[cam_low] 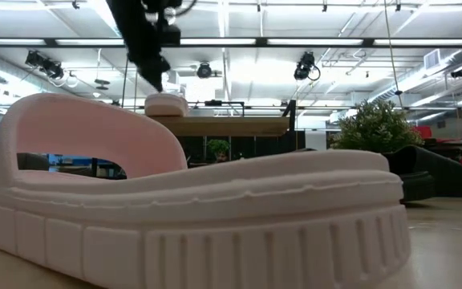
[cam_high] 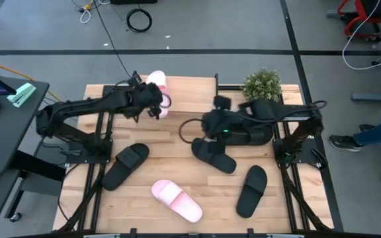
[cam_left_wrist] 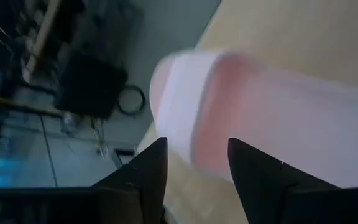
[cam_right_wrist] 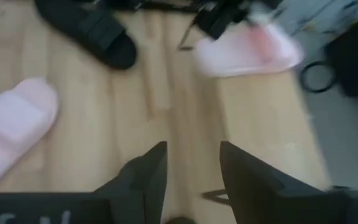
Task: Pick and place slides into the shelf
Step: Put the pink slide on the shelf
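Our left gripper point(cam_high: 157, 106) hangs, jaws partly open, over the pink slide point(cam_high: 158, 84) on the shelf point(cam_high: 190, 92); our right gripper point(cam_right_wrist: 190, 171) moves above mid-counter, jaws apart, empty.

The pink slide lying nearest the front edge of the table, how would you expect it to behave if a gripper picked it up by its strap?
The pink slide looks thick-soled and foam-like in the low view, so it is probably light and slightly squashy. Its wide arched strap should offer a fair hold, though it may flex. Flat on its sole, it seems unlikely to roll.
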